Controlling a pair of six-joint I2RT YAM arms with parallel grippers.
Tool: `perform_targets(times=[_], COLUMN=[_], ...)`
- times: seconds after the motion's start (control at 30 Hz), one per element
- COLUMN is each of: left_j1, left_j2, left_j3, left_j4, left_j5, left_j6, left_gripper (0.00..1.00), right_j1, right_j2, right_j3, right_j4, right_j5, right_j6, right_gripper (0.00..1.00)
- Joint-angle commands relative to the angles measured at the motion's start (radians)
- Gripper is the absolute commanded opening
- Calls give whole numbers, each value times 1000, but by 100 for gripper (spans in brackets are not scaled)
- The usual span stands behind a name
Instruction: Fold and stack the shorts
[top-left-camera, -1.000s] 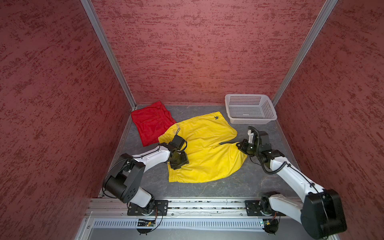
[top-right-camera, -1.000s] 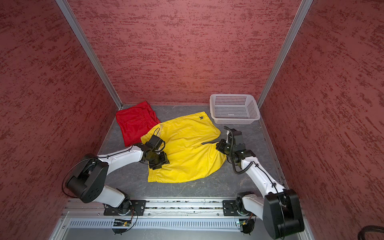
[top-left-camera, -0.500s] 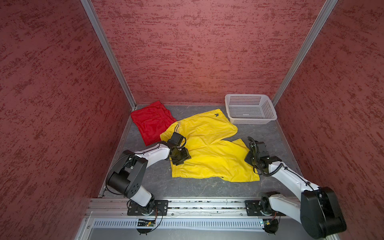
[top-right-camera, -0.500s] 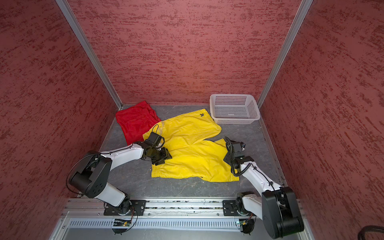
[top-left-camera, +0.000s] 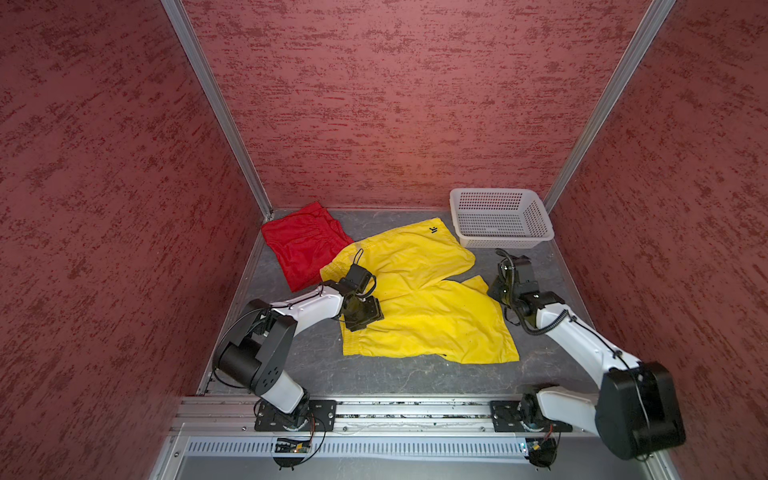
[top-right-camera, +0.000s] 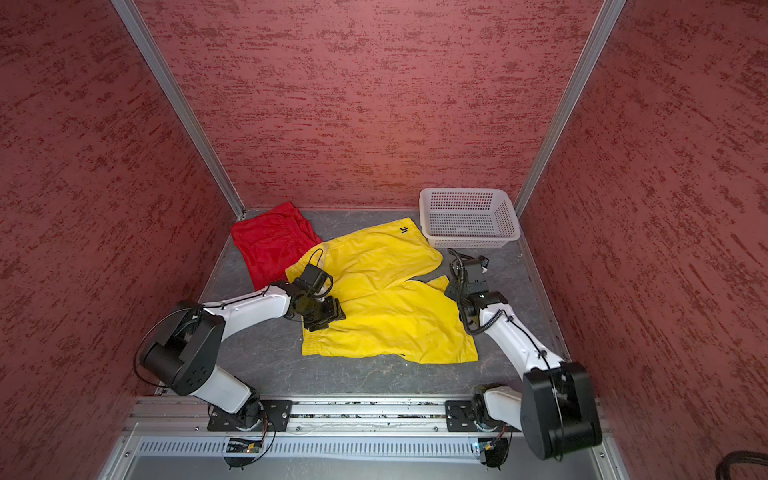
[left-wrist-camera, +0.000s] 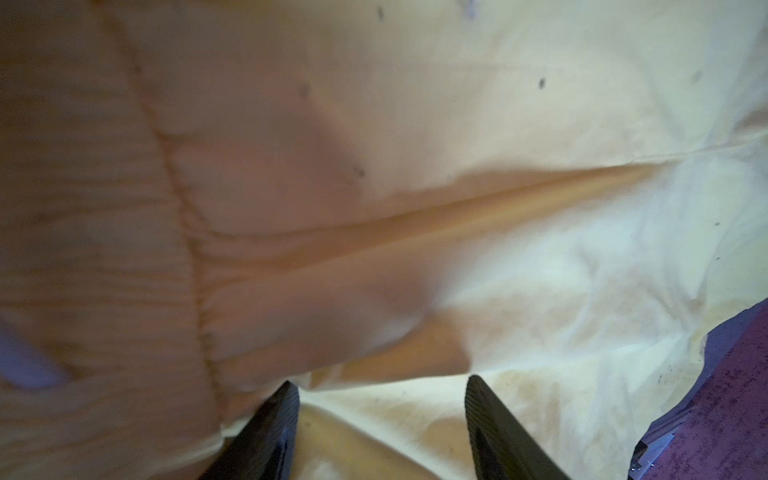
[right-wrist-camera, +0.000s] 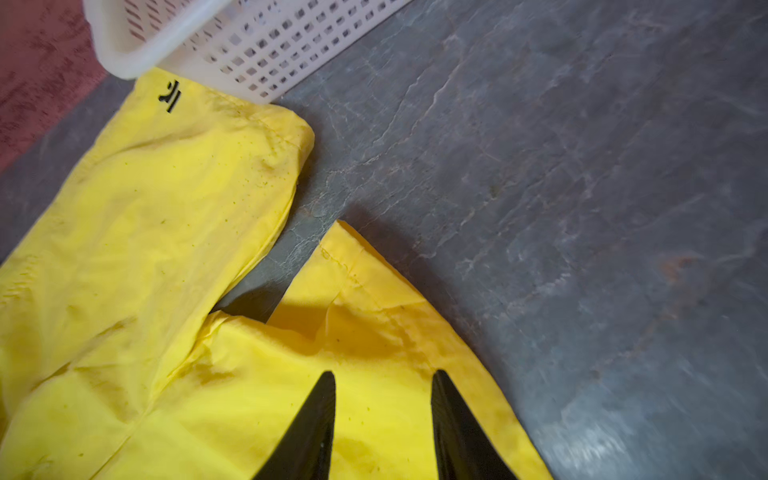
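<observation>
The yellow shorts (top-left-camera: 424, 324) (top-right-camera: 386, 328) lie spread on the grey table, both legs pointing right, the black logo on the far leg. My left gripper (top-left-camera: 362, 316) (top-right-camera: 323, 316) sits low over their gathered waistband, open, and yellow cloth (left-wrist-camera: 457, 208) fills its wrist view between the parted fingers (left-wrist-camera: 274, 419). My right gripper (top-left-camera: 498, 291) (top-right-camera: 453, 291) (right-wrist-camera: 382, 376) hovers open just above the near leg's hem corner (right-wrist-camera: 353, 270), gripping nothing. The red shorts (top-left-camera: 303, 245) (top-right-camera: 270, 245) lie folded at the back left, their edge under the yellow waist.
A white perforated basket (top-left-camera: 540, 235) (top-right-camera: 469, 243) (right-wrist-camera: 124, 62) stands at the back right, next to the far yellow leg. Red textured walls close in the table on three sides. The arm bases sit on a rail along the front.
My right gripper opened and let go of the near yellow leg, which now lies spread flat toward the front right; that gripper then drew back. The left gripper opened a little wider.
</observation>
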Motion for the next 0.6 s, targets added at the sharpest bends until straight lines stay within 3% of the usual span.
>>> perform_targets(times=[0.0,0.17,0.33,0.4,0.57], left_j1=[1,2,1,1,16], left_j2=[18,36,68,82,99], left_j3=[-33,-45,-46,-47,-69], left_j4=[-94,-86,-79,-75,-67], left_j5=[-72,-68,-69,-68,-65], left_j6=[23,20,23,24,27], left_gripper=[65,66,66,67,67], right_j1=[-8,-15,-17,-29,-85], right_j2=[124,269,377,429,464], right_j3=[35,98,129,142,144], right_j4=[116,196,248,242,250], right_j5=[-58,-117,-159,-141,-103], right_j6=[-10,-15,3,26,72], right_gripper=[42,42,31,20,20])
